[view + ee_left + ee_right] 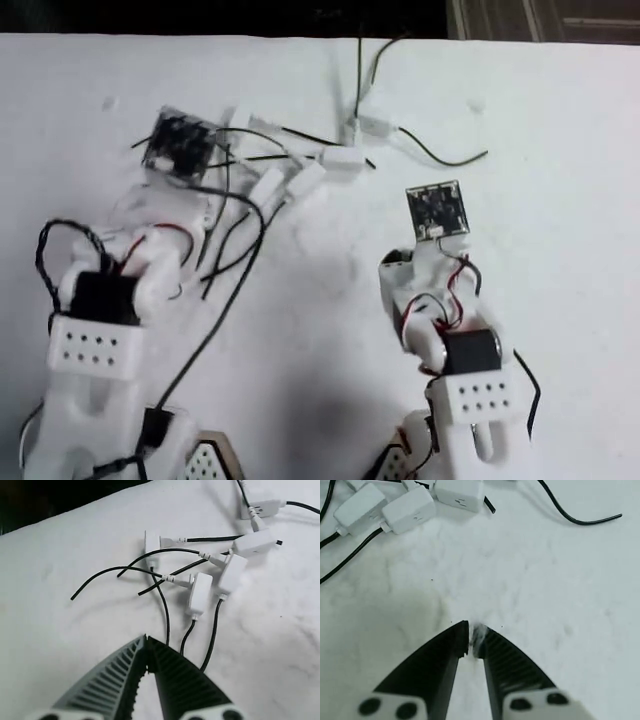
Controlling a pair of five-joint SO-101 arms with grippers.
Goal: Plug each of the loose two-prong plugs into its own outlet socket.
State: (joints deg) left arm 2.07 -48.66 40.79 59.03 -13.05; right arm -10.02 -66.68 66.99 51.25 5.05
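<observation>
Several white connectors (200, 594), type indistinct.

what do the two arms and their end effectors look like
The left arm and right arm are white with black motors, red and black wires and a circuit board at the wrist. The left end effector has grey ribbed fingers; the right end effector black ones.

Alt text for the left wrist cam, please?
The left arm's grey ribbed gripper, shut and empty, points across a white table. Ahead lies a cluster of white rectangular outlet sockets and small white plugs, trailing black cords.
</observation>
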